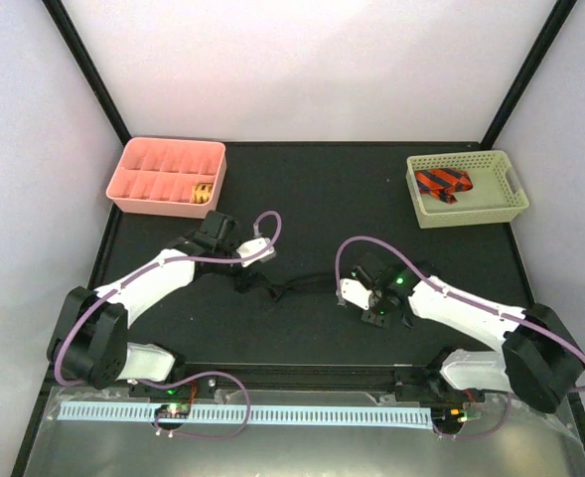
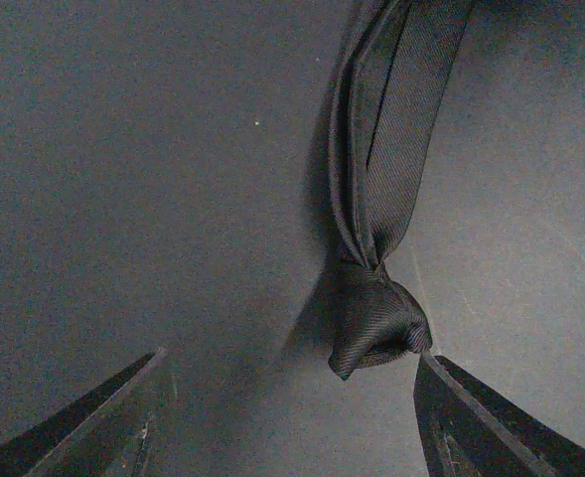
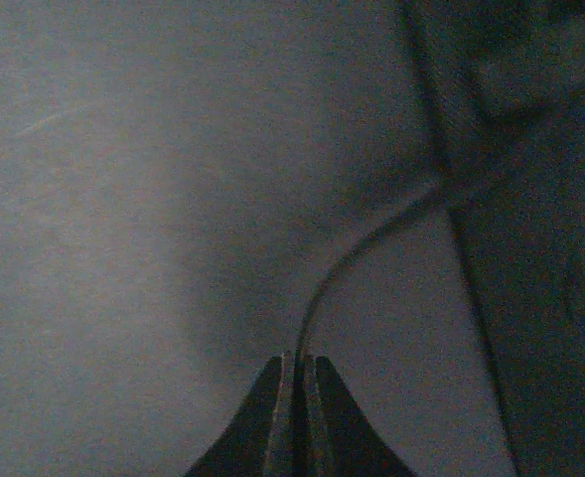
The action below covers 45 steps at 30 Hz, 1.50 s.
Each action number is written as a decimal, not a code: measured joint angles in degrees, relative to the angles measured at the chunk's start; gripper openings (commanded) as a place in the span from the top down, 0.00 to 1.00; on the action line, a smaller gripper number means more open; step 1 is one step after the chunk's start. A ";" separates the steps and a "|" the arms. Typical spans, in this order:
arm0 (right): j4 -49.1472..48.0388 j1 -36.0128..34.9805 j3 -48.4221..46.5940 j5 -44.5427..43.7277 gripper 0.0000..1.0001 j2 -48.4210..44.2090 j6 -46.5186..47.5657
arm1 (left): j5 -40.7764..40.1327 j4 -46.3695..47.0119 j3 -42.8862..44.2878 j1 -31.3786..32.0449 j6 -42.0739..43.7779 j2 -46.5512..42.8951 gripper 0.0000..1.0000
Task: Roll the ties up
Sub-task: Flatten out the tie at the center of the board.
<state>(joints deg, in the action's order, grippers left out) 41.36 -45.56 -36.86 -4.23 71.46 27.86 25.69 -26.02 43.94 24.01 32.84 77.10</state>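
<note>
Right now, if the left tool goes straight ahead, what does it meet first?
Probably the bunched end of the black tie, lying between the open fingers of the left tool; depth is unclear.

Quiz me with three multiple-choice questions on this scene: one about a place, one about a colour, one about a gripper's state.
1. Where does the striped tie lie? A) pink tray B) pale green basket C) bare table
2. What colour is the tie between the arms? A) black B) red C) yellow
3. The left gripper is: A) shut on the tie B) open C) out of view

Answers: 1 B, it lies inside the basket. 2 A, the wrist view shows it black. 3 B, its fingers stand apart around the bunched end.
</note>
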 measured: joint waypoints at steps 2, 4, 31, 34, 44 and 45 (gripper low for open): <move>0.50 2.51 -0.48 -0.72 0.98 -0.61 0.83 | 0.00 0.02 0.00 0.00 0.13 0.00 0.32; 0.90 6.10 -1.57 -1.27 0.98 -0.72 2.51 | 0.00 0.04 0.00 0.00 0.17 0.00 0.32; 8.81 36.85 -21.22 11.78 0.34 12.70 16.52 | -0.22 4.92 -0.24 -2.86 -6.05 -6.21 0.01; 10.23 37.22 -21.57 14.60 0.30 12.72 19.30 | 1.79 8.59 -0.50 -3.80 -8.22 -10.16 0.01; 14.47 44.63 -22.40 18.60 0.25 19.89 30.42 | 7.82 1.53 1.77 -1.64 -0.42 -4.04 0.01; 14.45 44.85 -22.43 18.69 0.26 20.79 30.88 | 7.58 1.20 1.68 -0.50 0.26 -3.21 0.01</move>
<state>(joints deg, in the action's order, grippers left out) 55.81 -0.71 -59.29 14.46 92.25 58.74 33.28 -24.82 45.63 23.51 33.10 73.89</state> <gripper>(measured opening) 0.756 0.988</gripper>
